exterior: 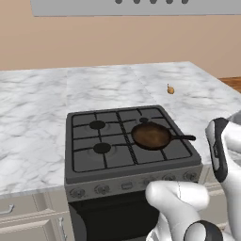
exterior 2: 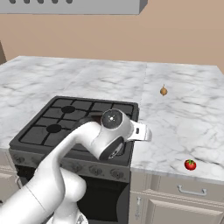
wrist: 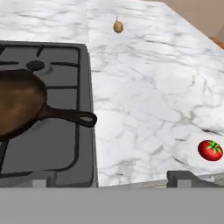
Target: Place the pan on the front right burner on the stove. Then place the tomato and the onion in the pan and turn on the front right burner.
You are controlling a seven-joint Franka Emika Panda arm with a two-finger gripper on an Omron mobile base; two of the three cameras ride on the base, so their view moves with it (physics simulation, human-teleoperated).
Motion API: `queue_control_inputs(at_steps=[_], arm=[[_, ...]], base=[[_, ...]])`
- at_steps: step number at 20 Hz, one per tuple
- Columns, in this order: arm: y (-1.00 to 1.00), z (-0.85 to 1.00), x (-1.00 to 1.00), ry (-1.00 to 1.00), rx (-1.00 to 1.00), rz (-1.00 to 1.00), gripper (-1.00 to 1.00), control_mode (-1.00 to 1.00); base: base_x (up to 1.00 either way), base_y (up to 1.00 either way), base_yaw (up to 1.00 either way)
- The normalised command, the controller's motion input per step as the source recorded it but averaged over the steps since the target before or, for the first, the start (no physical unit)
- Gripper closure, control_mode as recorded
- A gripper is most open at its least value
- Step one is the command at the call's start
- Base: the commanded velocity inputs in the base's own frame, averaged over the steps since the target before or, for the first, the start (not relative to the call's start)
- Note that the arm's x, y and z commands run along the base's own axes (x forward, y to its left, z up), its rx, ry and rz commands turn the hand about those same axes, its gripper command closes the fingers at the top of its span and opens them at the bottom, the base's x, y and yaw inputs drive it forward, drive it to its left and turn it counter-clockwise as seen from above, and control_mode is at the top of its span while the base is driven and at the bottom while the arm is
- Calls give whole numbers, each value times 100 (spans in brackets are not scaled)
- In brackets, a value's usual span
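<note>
Pan [exterior: 150, 135]: it sits on the stove [exterior: 117, 155], on the front right part of the grate, with nothing in it. Its long thin handle points right, toward the counter [wrist: 144, 87].
Tomato [wrist: 210, 150]: it lies on the counter near the front edge, well to the right of the stove.
Onion [wrist: 118, 26]: it lies farther back on the counter, well apart from the tomato.
Gripper [wrist: 109, 183]: the two tips stand wide apart and hold nothing.
Which way next: in the hand view the tomato is low and to the right of the tips, much nearer than the onion. I think the tomato comes first.
Not sure: the hand seems to be above the stove's right edge, but the arm hides it in the right base view.
</note>
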Motion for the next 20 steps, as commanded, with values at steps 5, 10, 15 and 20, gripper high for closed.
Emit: queue_control_inputs(at_steps=[5,10,15,20], arm=[[-27,27,0,12,7,-38,-100,-100],[-35,10,0,20,3,-32,-100,-100],[-59,0,0,1,10,-11,-100,-100],[-72,0,0,0,26,0,-100,-100]], base=[[0,0,0],[0,0,0],[0,0,0],[0,0,0]])
